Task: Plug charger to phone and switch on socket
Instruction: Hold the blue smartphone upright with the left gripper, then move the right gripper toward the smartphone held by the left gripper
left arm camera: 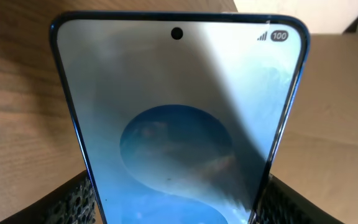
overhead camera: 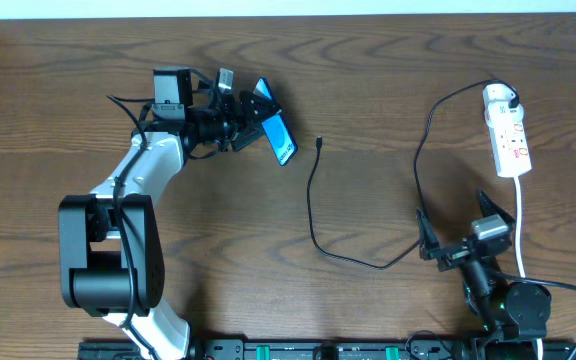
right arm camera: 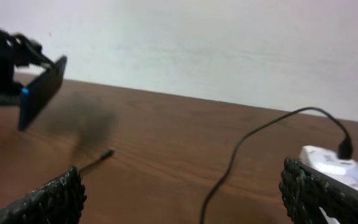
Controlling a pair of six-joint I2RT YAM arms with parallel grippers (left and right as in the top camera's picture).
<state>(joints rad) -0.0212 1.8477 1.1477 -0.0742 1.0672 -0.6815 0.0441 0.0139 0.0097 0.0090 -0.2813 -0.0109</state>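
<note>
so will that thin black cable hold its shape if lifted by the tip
Probably not: the thin black cable lies in loose curves on the brown wooden table, so it looks floppy and light. Its far end sits plugged in the white power strip, so a hard pull may drag that.

Left arm (overhead camera: 133,175) had white links, black joints, a bulky black base at 7 o'clock and a black cable alongside. Right arm (overhead camera: 483,275), 5 o'clock, was black with a grey wrist block. Finger pads (right arm camera: 48,199) were black, dimpled.
</note>
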